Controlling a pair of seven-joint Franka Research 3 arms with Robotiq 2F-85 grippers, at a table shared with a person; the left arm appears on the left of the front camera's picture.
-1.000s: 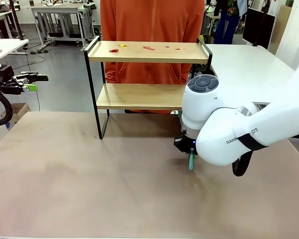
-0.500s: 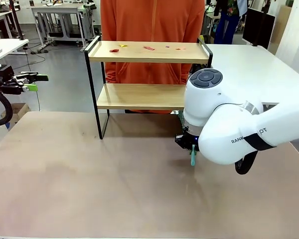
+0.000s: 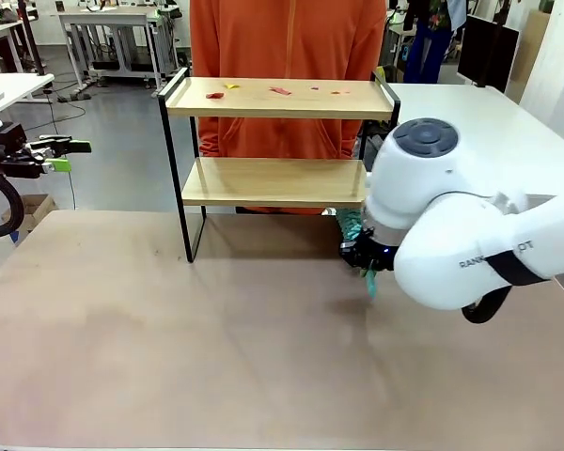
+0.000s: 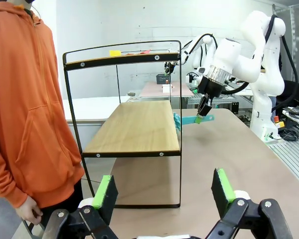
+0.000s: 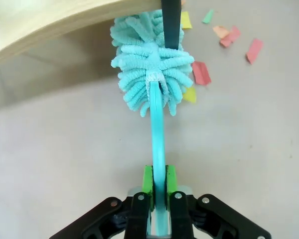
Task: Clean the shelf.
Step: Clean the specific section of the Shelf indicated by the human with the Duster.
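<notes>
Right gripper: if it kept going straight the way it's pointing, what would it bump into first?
The right gripper is shut on a teal duster whose fluffy head leads. That head seems to touch the shelf's black post, by the lower board, so probably that.

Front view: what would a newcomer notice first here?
The white right arm stands out, its right gripper clamped on a fluffy teal duster beside the lower board of the shelf. Then the coloured paper scraps on its top board, and the person in orange standing behind it.
</notes>
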